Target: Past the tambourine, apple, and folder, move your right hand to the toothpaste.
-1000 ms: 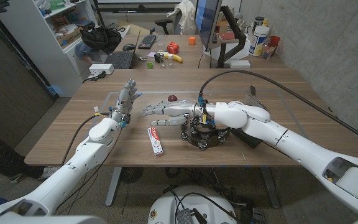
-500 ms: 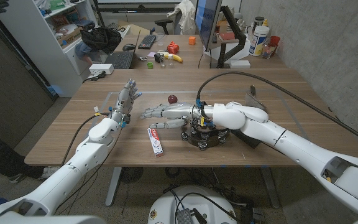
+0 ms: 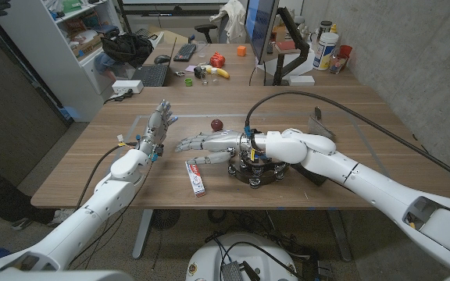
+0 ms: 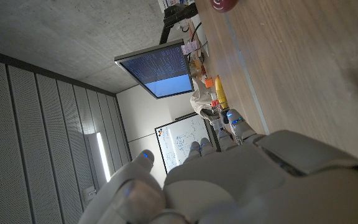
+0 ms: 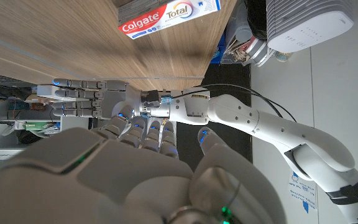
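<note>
Near the middle of the head view, the right hand [image 3: 209,146] reaches leftward with fingers spread and holding nothing, just above the toothpaste [image 3: 197,176], a red-and-white box lying lengthwise below it on the table [image 3: 350,109]. Its forearm passes over the tambourine [image 3: 258,168], the apple [image 3: 217,123] sits higher up behind the knuckles, and a dark folder [image 3: 317,176] edge peeks out under the arm. At centre left the left hand [image 3: 156,129] stands with fingers open and raised.

From the left wrist, the left hand [image 4: 241,180] looms large, and the apple [image 4: 222,5] shows at the top edge.

From the right wrist, the right hand [image 5: 135,168] has fingers parted; the toothpaste [image 5: 169,17] lies at the top, lettering readable, and the left hand [image 5: 82,98] stretches open at mid-left.
</note>
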`<act>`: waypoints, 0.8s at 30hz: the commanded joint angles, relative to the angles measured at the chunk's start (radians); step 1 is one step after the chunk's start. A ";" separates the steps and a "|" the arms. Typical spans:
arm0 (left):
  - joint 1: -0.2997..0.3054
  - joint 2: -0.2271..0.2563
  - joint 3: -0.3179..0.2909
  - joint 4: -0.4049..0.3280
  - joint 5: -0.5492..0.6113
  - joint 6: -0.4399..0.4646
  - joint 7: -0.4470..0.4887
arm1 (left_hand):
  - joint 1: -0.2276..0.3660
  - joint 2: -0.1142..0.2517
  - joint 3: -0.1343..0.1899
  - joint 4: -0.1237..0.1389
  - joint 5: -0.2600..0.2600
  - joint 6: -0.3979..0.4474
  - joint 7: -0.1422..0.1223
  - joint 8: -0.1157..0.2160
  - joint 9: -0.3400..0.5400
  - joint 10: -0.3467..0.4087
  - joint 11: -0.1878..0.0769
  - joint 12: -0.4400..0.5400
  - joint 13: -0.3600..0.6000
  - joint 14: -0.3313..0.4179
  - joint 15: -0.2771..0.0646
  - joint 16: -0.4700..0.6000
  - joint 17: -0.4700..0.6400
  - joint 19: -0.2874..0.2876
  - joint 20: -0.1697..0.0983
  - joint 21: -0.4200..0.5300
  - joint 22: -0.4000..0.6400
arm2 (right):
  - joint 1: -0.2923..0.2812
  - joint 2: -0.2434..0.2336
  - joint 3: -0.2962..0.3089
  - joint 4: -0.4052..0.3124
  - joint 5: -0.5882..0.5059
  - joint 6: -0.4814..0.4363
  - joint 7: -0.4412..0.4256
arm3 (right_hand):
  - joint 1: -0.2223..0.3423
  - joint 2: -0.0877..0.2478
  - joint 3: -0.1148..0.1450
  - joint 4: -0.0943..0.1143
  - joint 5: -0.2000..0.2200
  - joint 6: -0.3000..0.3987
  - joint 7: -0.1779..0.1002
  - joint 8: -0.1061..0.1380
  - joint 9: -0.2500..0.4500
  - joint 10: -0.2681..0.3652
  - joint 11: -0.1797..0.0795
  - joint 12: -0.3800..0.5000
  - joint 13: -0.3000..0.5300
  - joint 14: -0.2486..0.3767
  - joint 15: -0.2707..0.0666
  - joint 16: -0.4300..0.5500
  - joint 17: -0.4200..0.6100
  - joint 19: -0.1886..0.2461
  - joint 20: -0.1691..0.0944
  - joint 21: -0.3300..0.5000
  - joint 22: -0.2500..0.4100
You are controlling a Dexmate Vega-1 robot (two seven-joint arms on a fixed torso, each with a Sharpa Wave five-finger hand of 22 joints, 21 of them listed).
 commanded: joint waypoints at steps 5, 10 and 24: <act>0.005 0.002 -0.005 0.003 -0.003 -0.004 -0.001 | -0.005 0.104 -0.004 -0.001 0.007 -0.119 0.000 0.005 0.003 -0.108 0.008 0.003 0.003 -0.148 -0.026 -0.002 0.003 -0.181 -0.018 -0.001 0.003 | 0.012 0.011 -0.016 0.011 -0.026 -0.003 -0.003 | 0.015 0.030 0.005 -0.005 -0.003 0.003 0.000 0.003 0.003 -0.008 -0.004 -0.002 0.003 -0.010 -0.039 -0.002 0.000 -0.005 -0.109 -0.005 0.004; 0.003 0.000 -0.004 0.011 -0.006 -0.003 -0.003 | -0.006 0.104 -0.005 -0.001 0.007 -0.119 0.000 0.005 0.003 -0.107 0.007 0.003 0.003 -0.148 -0.026 -0.002 0.003 -0.181 -0.017 -0.002 0.003 | 0.013 0.013 -0.021 0.015 -0.028 -0.006 -0.002 | 0.017 0.029 0.006 -0.007 -0.004 0.001 -0.001 0.003 0.003 -0.010 -0.004 -0.003 0.003 -0.011 -0.038 -0.002 0.001 -0.005 -0.107 -0.007 0.004; 0.005 -0.001 -0.006 0.022 -0.010 -0.008 -0.009 | -0.005 0.105 -0.006 -0.001 0.008 -0.119 -0.001 0.004 0.003 -0.108 0.008 0.003 0.003 -0.148 -0.025 -0.002 0.003 -0.180 -0.017 -0.004 0.003 | 0.025 0.025 -0.043 0.029 -0.042 -0.010 0.008 | 0.020 0.026 0.005 -0.010 -0.005 -0.004 0.000 0.002 0.003 -0.015 -0.003 -0.003 0.003 -0.015 -0.036 -0.002 0.001 -0.005 -0.100 -0.011 0.004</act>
